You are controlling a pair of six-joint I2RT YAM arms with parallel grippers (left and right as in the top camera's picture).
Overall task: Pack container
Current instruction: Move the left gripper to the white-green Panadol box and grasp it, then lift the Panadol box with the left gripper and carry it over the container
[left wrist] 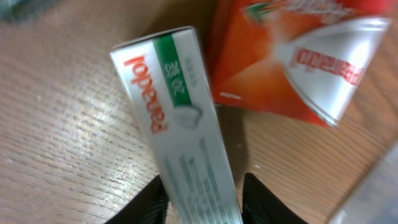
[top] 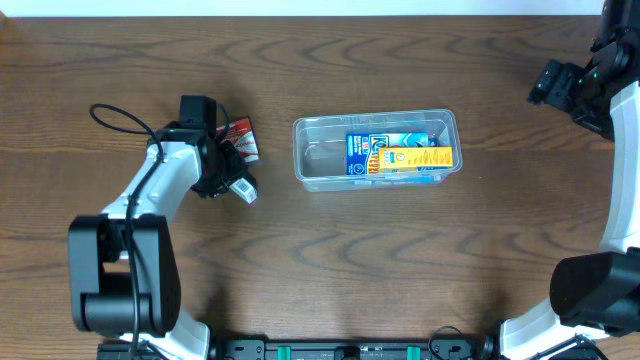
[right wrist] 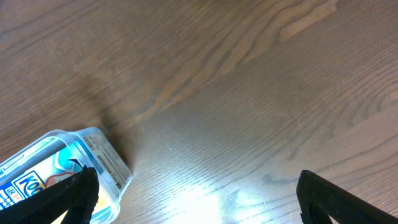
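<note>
The clear container (top: 312, 168) stands at mid-table with a blue box (top: 365, 152) and a yellow box (top: 422, 158) inside. Left of it, my left gripper (top: 236, 184) points down at a white box (top: 246, 191) lying on the wood. In the left wrist view this white box (left wrist: 177, 124), with a green stripe and red lettering, runs between the jaws of the left gripper (left wrist: 205, 182), which are closed in against its sides. A red box (left wrist: 280, 56) lies just beyond it. My right gripper (right wrist: 199, 202) hangs open over bare wood, with the container's corner (right wrist: 102, 155) beside its left finger.
The red box (top: 239, 136) lies close behind the left gripper in the overhead view. The right arm (top: 575, 85) is at the far right back corner. The base of each arm stands at the table's front edge.
</note>
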